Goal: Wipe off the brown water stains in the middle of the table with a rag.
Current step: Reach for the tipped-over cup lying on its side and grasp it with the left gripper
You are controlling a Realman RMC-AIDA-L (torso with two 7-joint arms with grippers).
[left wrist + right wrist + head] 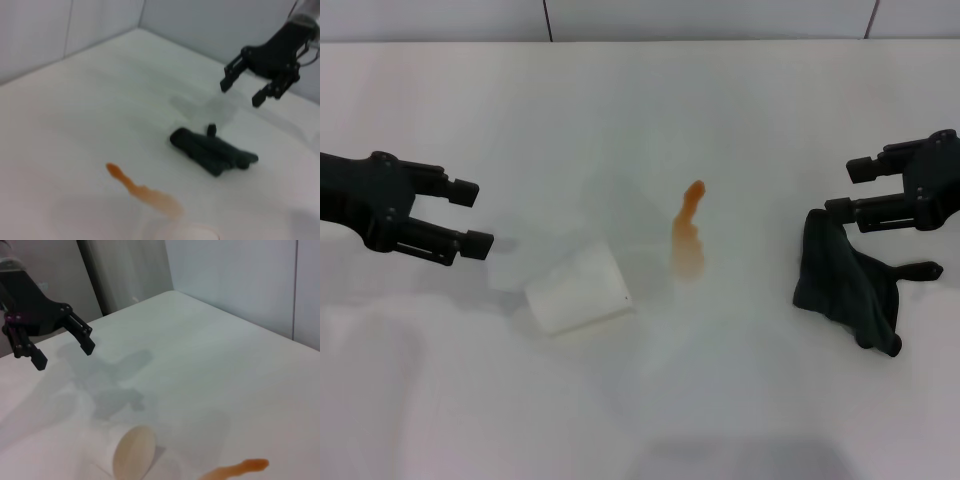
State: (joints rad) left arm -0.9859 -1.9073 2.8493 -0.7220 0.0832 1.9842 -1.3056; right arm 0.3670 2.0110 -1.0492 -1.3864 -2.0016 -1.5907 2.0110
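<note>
Brown water stains (pixel 687 236): one thin orange-brown translucent streak, narrow and darker at the far end, widening to a paler patch at the near end; lies mid-table.

Table (pixel 640 110): plain white, smooth, flat.

Rag (pixel 847 282): dark black-green cloth, crumpled in irregular folds (one corner sticking up in the left wrist view), lying on the table well to the robot's right of the streak, apart from it.

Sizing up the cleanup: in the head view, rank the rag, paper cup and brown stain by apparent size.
1. rag: largest.
2. paper cup, lying on its side: next.
3. brown water stains: smallest, a thin streak.
</note>
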